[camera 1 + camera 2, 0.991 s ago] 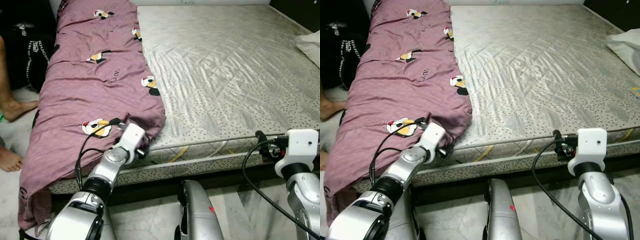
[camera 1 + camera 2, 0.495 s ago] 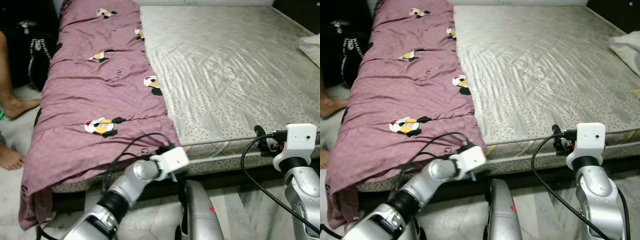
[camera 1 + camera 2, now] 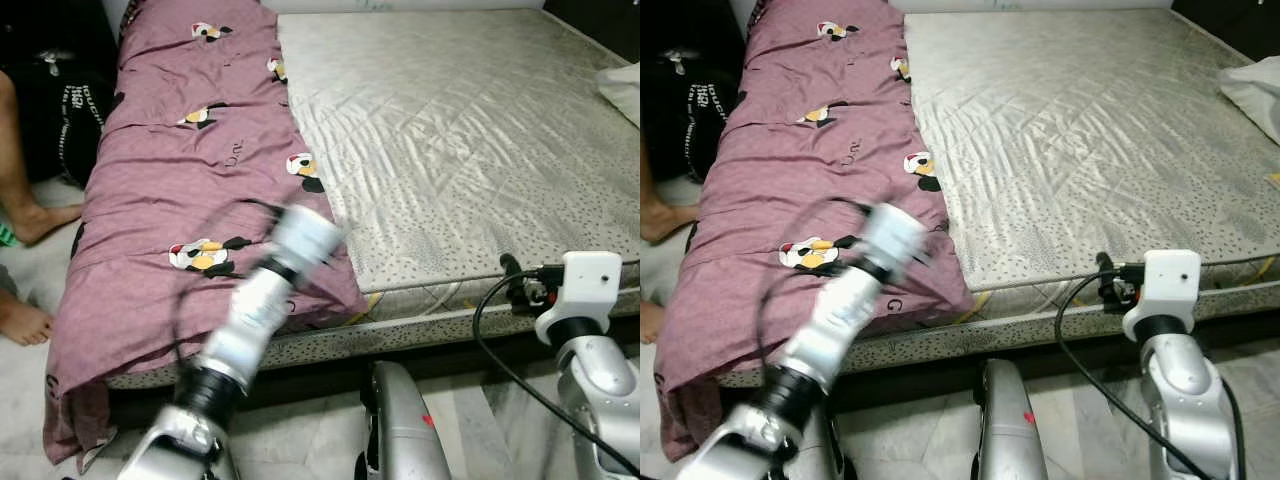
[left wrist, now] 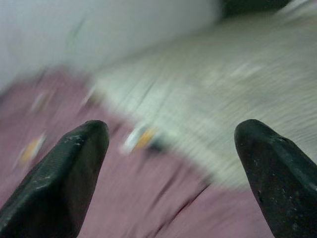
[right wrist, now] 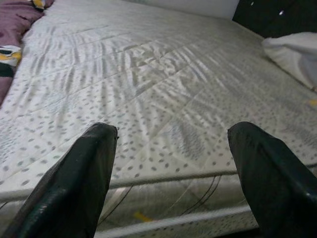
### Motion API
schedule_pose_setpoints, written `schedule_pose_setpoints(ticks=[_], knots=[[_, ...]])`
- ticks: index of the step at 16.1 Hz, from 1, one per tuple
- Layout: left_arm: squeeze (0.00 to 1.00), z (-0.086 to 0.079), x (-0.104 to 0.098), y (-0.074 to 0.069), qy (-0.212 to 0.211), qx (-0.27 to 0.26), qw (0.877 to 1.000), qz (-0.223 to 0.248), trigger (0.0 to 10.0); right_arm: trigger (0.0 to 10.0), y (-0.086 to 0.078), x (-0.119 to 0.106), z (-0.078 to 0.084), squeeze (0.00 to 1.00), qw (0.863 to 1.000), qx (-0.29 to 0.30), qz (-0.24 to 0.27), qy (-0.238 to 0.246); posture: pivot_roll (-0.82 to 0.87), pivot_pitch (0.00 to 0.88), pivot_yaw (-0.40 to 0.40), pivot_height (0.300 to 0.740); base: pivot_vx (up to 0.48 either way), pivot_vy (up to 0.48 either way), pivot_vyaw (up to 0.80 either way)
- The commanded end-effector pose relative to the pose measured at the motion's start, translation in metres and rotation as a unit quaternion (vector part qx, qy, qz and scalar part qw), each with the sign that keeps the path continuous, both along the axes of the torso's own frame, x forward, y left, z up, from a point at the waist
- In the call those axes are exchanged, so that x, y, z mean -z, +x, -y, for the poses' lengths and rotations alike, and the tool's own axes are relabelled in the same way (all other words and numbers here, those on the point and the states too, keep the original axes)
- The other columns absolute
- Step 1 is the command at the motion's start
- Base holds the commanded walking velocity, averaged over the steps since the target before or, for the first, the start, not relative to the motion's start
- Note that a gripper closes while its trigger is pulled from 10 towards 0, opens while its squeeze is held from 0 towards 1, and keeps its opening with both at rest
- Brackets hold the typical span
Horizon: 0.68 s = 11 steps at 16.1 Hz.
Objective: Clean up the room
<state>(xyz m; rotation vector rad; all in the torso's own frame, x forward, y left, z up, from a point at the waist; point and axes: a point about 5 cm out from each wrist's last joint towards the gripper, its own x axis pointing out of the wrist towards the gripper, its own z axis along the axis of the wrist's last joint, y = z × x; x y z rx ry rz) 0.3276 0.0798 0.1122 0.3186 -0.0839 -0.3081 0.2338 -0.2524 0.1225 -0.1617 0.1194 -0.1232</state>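
Purple blanket (image 3: 180,190) along the mattress (image 3: 450,140), left gripper (image 4: 173,163) blurred above it, right gripper (image 5: 173,163) at the mattress edge, both spread wide, holding nothing.

The left arm (image 3: 255,310) swings up from where it sat 0.5 s ago, low at the mattress's front edge under the sheet's corner; it now reaches forward over the purple sheet (image 3: 170,190), motion-blurred, with its wrist above the sheet near the penguin print. In the left wrist view the left gripper (image 4: 171,163) shows its 2 fingers spread wide, with nothing between them, over the blurred sheet and mattress (image 3: 450,130). The sheet's near corner, tucked closer to the left arm 1 s ago, now lies spread further along the mattress front. The right gripper (image 3: 508,285) sits slightly lower and closer to the bed edge than before.
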Motion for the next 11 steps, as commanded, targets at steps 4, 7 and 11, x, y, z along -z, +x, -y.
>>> schedule_pose_setpoints(ticks=[4, 7, 11], knots=[[0.0, -0.063, 0.054, 0.014, 0.019, -0.124, 0.967, -0.221, 10.0, 10.0, -0.006, -0.003, -0.002, 0.0, 1.0, -0.002, 0.003, 0.004, -0.25, 0.0, -0.024, 0.538, 0.0, 0.0, 0.0], [0.0, -0.056, 0.074, 0.005, 0.016, -0.069, 0.947, -0.314, 10.0, 10.0, -0.004, -0.004, -0.002, 0.0, 1.0, 0.002, 0.007, 0.006, -0.26, 0.0, -0.015, 0.538, 0.0, 0.0, 0.0], [0.0, -0.026, 0.092, -0.013, 0.084, 0.054, 0.93, -0.353, 10.0, 10.0, 0.004, -0.007, -0.007, 0.0, 1.0, -0.001, 0.018, 0.015, -0.24, 0.0, -0.006, 0.538, 0.0, 0.0, 0.0]])
